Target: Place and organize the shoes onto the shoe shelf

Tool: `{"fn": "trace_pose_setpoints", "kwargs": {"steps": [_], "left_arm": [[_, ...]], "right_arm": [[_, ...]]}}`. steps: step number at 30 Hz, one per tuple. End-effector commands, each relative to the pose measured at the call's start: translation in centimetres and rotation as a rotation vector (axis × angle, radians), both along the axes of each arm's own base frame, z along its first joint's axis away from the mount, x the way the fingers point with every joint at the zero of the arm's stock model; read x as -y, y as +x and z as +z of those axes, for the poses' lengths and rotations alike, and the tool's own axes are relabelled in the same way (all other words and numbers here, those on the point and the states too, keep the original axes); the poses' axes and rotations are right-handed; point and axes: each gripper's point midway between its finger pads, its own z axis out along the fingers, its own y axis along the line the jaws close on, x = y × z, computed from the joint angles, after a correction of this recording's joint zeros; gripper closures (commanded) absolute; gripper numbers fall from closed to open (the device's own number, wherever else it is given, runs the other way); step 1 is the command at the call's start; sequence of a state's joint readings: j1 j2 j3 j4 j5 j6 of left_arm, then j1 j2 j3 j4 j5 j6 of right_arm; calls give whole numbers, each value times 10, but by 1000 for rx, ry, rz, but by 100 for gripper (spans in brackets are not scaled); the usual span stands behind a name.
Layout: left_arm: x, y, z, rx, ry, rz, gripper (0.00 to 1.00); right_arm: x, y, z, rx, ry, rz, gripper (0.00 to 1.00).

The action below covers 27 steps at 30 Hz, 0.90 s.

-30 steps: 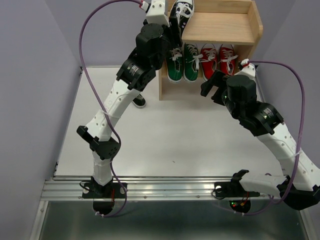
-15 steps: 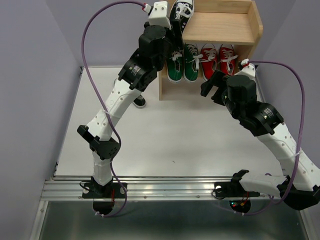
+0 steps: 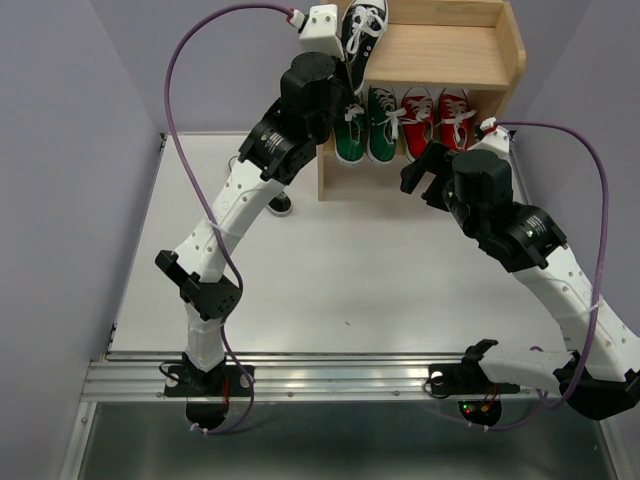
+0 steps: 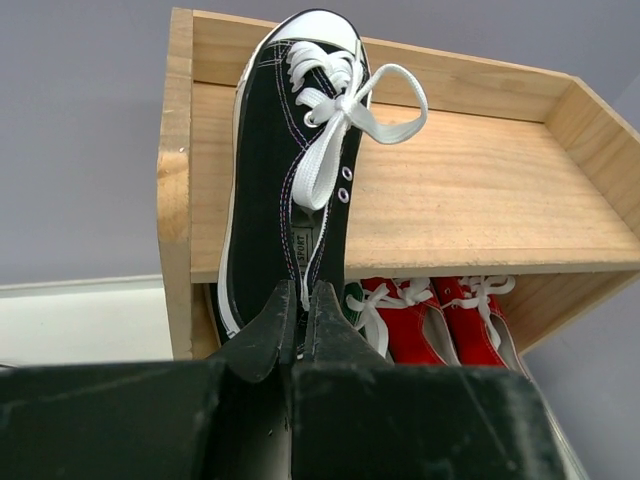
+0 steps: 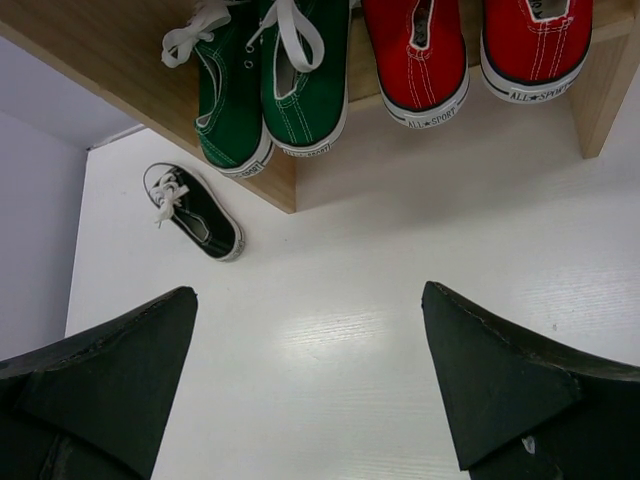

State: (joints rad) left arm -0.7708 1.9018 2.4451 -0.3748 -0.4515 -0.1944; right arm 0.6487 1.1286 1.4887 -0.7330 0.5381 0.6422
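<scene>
One black shoe [image 4: 290, 150] lies on the left of the shoe shelf's [image 4: 480, 190] top tier, toe to the back, heel hanging over the front edge. My left gripper [image 4: 303, 295] is shut, its tips right at that heel opening; I cannot tell if they pinch any of it. From above, the same black shoe [image 3: 362, 25] shows past the left wrist. Two green shoes [image 5: 270, 90] and two red shoes [image 5: 470, 50] sit on the lower tier. The other black shoe [image 5: 195, 212] lies on the table left of the shelf. My right gripper [image 5: 309, 290] hangs open and empty above the table.
The shelf [image 3: 440, 60] stands at the table's far edge with side panels and a low back rail. The loose black shoe [image 3: 280, 203] is partly hidden under the left arm. Purple walls close in on both sides.
The left wrist has stayed about in place, and its jaws have come together. The shoes and the right arm have not moved.
</scene>
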Motion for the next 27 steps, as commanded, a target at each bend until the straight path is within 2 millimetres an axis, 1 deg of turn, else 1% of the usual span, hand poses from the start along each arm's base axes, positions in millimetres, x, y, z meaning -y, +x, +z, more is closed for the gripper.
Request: {"fn": "trace_pose_setpoints", "kwargs": {"steps": [1, 10, 15, 18, 23, 27], "left_arm": [[-15, -18, 33, 58, -55, 11, 100], [-18, -37, 55, 95, -127, 1, 100], [-21, -49, 65, 117, -138, 34, 100], [-18, -55, 72, 137, -141, 35, 100], [-17, -53, 70, 135, -136, 53, 100], [-14, -48, 64, 126, -126, 65, 100]], "right_arm": [[-2, 1, 8, 32, 15, 9, 0], [1, -1, 9, 35, 19, 2, 0], [1, -2, 9, 33, 20, 4, 0], [2, -3, 9, 33, 22, 4, 0], [3, -5, 8, 33, 24, 2, 0], [5, -7, 9, 32, 26, -2, 0]]}}
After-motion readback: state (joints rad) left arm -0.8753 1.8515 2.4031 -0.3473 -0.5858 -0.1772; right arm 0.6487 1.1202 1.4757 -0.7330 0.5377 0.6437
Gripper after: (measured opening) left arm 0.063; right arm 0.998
